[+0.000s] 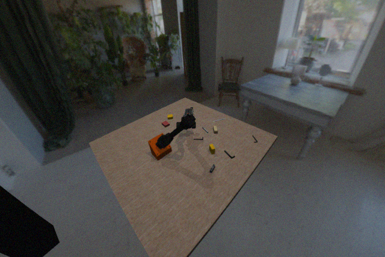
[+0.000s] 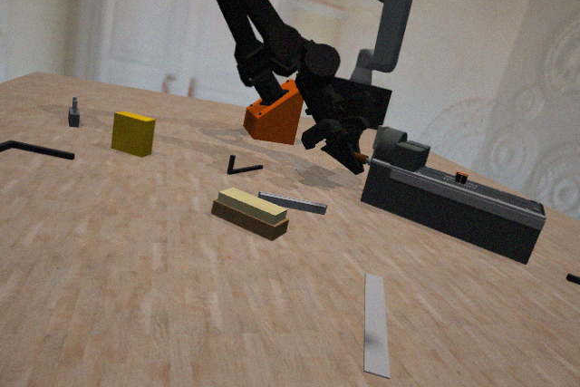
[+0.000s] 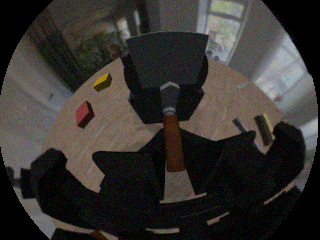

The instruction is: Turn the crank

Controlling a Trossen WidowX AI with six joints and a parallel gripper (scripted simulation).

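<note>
Crank handle point(image 2: 362, 157) point(image 3: 174, 142) first: it was at the left end of the dark machine point(image 1: 189, 111) point(image 2: 445, 214) point(image 3: 167, 57), as seen from outside. Far to the left of it, a yellow block point(image 1: 212, 148) point(image 2: 132, 134) stood on the table point(image 1: 139, 185) point(image 2: 140, 303) point(image 3: 115, 117), well apart and not needed. Next came the gripper point(image 1: 187, 120) point(image 2: 360, 159) point(image 3: 168, 130), with its fingers pinching the brown handle. So the grabbing part was done. Farther right, a little orange-red piece point(image 2: 461, 177) sat on top of the machine, and it was probably the pointer. The brass marks were too small to tell, so nobody could say if it was level with them. Any turning left had to be small and careful, probably. Letting go was not done yet.
</note>
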